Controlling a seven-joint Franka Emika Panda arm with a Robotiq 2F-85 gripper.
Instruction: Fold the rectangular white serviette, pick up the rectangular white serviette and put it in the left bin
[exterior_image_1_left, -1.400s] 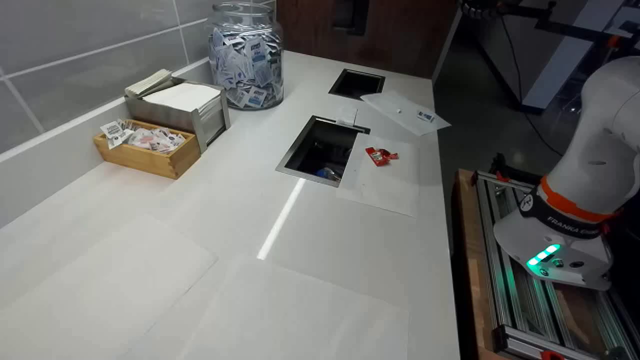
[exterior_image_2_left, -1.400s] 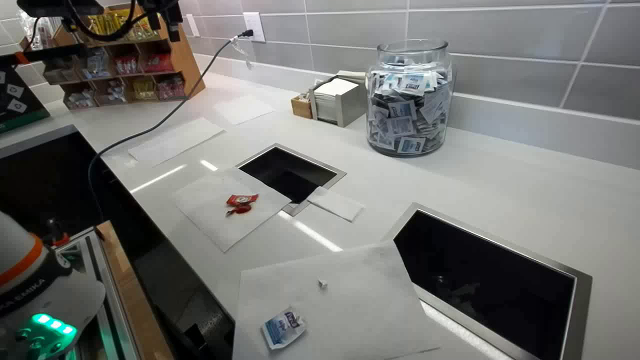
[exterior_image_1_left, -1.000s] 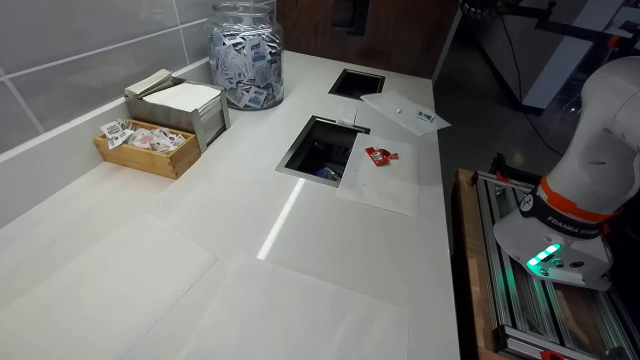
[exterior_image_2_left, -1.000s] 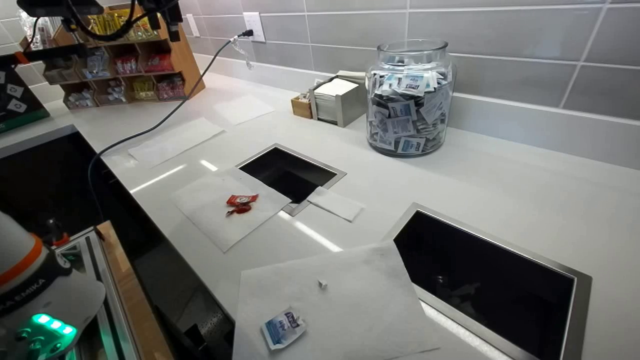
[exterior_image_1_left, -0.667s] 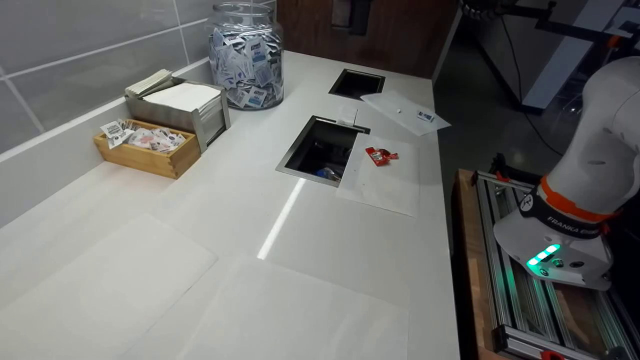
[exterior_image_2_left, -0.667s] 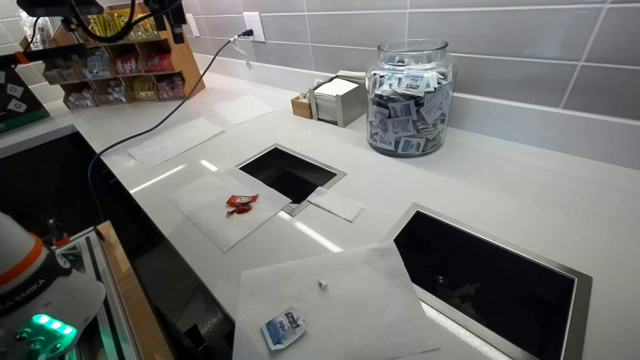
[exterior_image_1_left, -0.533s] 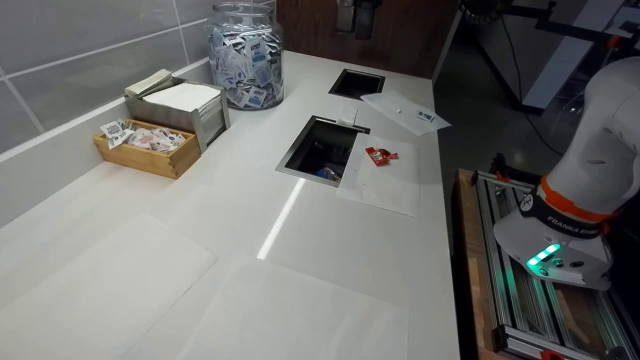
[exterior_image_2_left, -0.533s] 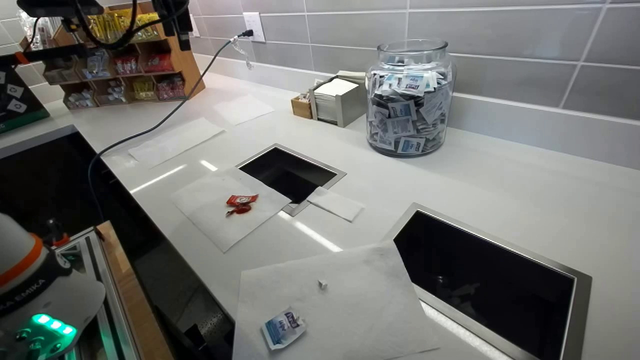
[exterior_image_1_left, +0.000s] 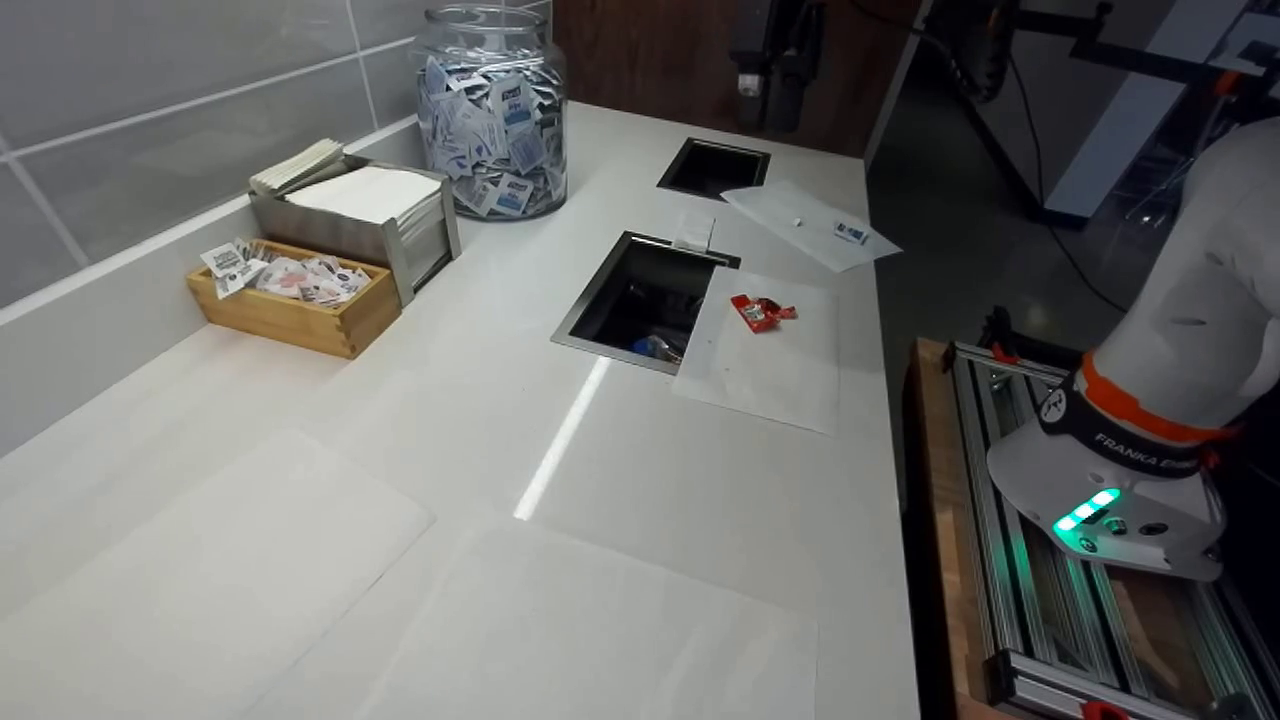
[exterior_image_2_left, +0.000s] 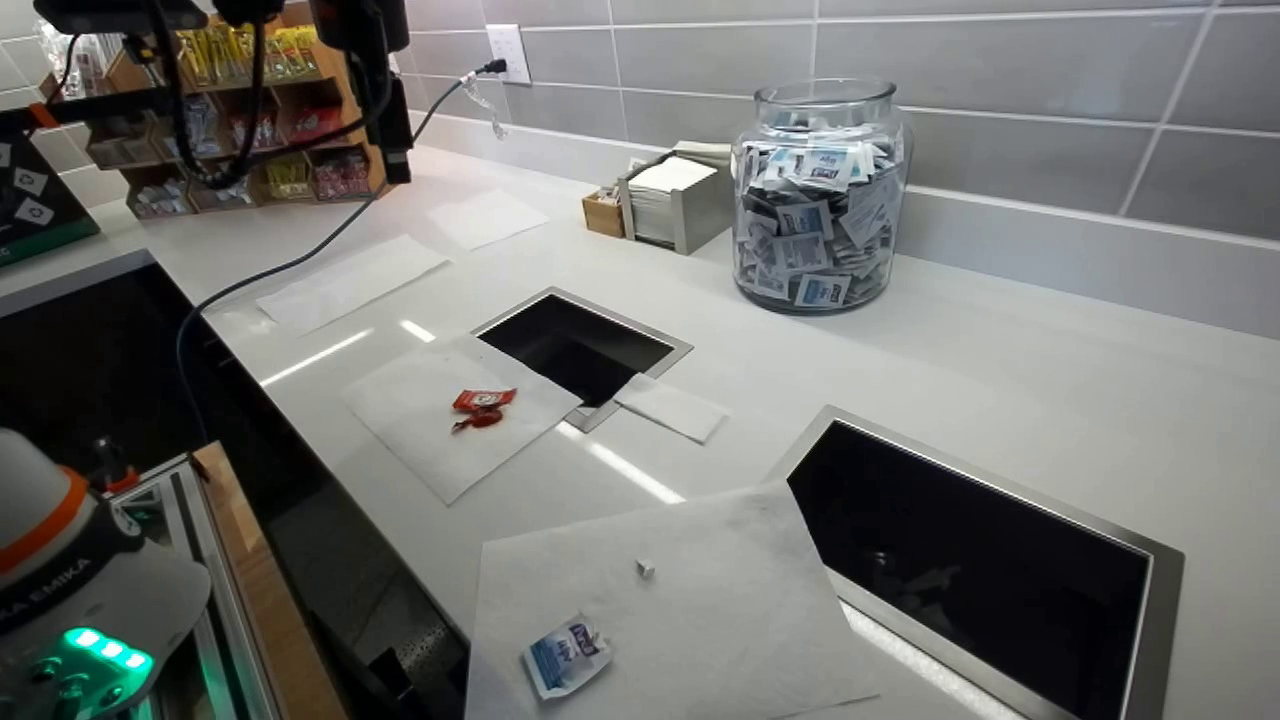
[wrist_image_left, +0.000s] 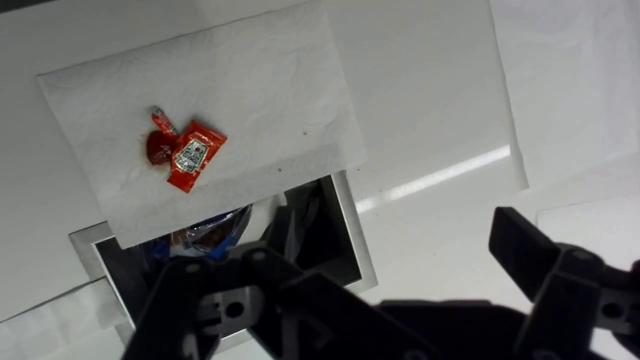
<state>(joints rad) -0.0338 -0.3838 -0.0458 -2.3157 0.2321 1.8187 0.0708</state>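
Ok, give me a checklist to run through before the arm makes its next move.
1. Gripper open, holding nothing: ok.
2. Gripper above the counter, not touching it: ok, in both exterior views.
3. Ketchup packet off the serviette: not ok, it lies on it.
4. Bin opening uncovered: not ok, that serviette juts over its edge.
5. Which serviette to take: cannot tell, other white sheets lie out too.
6. Which bin counts as left: cannot tell, another opening shows.
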